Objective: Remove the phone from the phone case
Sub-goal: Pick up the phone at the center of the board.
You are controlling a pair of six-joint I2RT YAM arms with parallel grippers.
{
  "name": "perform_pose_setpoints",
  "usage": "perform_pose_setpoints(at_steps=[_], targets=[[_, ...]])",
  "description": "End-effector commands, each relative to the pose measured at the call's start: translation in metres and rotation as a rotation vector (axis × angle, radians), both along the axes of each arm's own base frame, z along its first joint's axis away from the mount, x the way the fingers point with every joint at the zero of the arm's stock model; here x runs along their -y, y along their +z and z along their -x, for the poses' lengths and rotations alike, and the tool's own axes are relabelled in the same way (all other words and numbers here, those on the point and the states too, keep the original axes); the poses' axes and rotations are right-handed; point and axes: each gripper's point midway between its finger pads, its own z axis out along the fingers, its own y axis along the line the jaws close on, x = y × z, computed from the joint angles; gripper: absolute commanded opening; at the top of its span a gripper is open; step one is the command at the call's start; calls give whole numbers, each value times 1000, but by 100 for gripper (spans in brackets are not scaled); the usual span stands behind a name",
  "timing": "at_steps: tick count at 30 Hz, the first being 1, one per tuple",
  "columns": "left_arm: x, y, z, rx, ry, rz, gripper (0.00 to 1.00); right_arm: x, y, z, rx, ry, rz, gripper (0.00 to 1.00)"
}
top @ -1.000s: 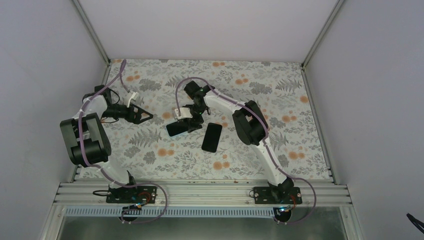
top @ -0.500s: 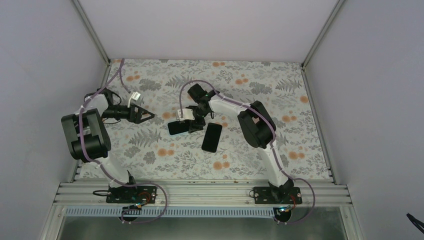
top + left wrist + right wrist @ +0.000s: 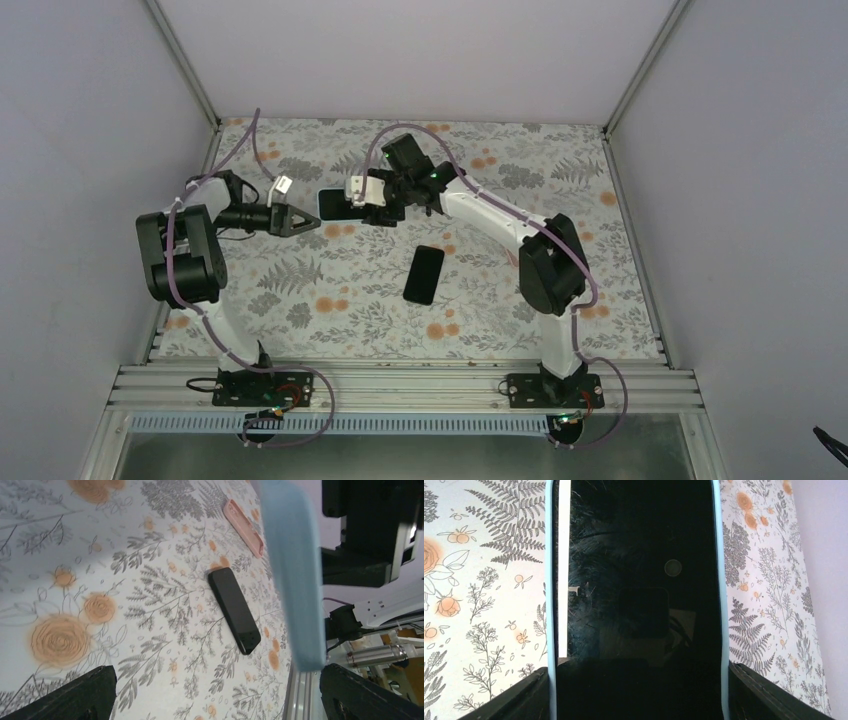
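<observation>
The right end effector [image 3: 365,203] clamps the pale blue phone case [image 3: 295,570], phone [image 3: 639,580] inside, aloft toward the counter's [image 3: 600,300] far left corner, apparently offering its free end to the wide-open left end effector [image 3: 303,220].

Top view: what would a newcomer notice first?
The right pincer holds a phone in a pale blue case off the table, far centre, close beside the open left pincer. A second phone, black, lies flat on the flowered cloth nearer the middle.
</observation>
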Motion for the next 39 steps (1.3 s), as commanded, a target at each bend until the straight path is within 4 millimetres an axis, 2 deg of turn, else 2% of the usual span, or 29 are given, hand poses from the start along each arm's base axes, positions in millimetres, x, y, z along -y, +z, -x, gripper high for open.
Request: perform_pose_setpoints(at_steps=[1,6,14,17,22,29,31,35,39], targets=[[6,25,-17,39,7,65,100,-19,26,-13,63,-42,-77,56],[7,43,-22,58,-14,106,100,-29,32,-20,89,-67,-105,56],[13,39,-22,20,-40,135,99,-45,44,-17,108,-58,-148,57],[16,41,-23,25,-44,155,94,-51,46,-13,111,-43,-145,57],[18,51,-23,53,-48,159,76,-58,45,-8,112,-24,-138,57],[19,56,-22,70,-47,171,73,-61,42,-6,103,-20,-138,57],[20,57,-21,72,-49,171,66,-62,41,-5,101,-20,-137,57],[20,57,-19,72,-49,173,42,-63,43,-4,102,-18,-142,57],[22,60,-19,84,-53,175,25,-64,42,2,97,-4,-136,57]])
